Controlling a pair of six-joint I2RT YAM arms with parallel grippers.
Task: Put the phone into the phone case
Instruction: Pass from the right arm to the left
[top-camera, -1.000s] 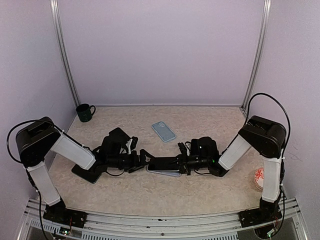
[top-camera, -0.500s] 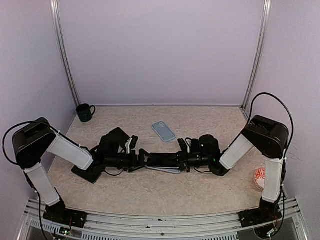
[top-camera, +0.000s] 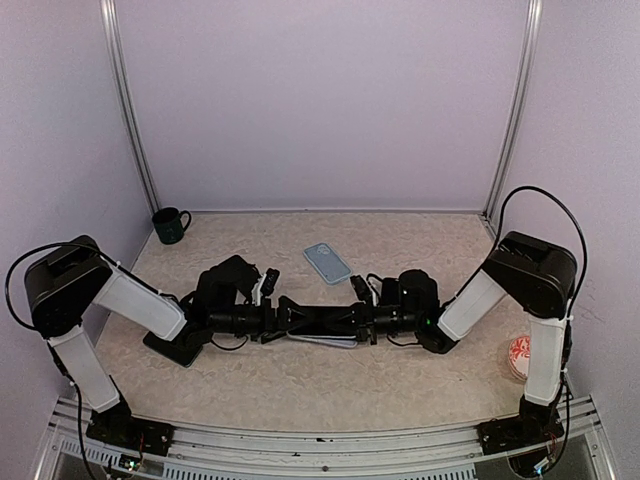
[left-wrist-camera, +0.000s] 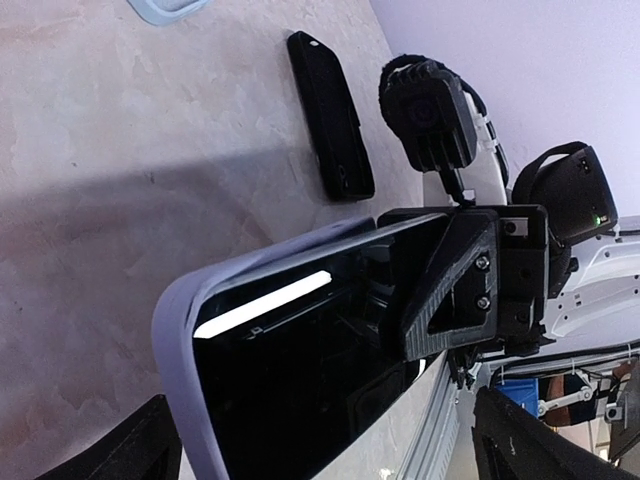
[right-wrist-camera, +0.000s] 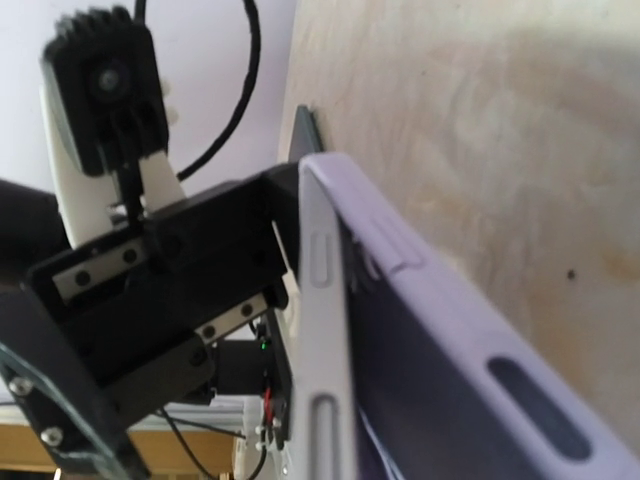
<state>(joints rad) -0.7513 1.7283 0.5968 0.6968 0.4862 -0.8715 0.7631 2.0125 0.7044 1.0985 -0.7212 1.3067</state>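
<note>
A: Right, left gripper (top-camera: 284, 317) spread wide at the near end of the lavender case (left-wrist-camera: 185, 330), centre frame; right gripper (top-camera: 358, 320) clamped on the far end.
B: Glossy dark face inside reads as the phone (left-wrist-camera: 300, 380). Seating step, I'd say. Next: close, press squarely. Corners hidden; black slab (left-wrist-camera: 330, 115) beyond unclear.
</note>
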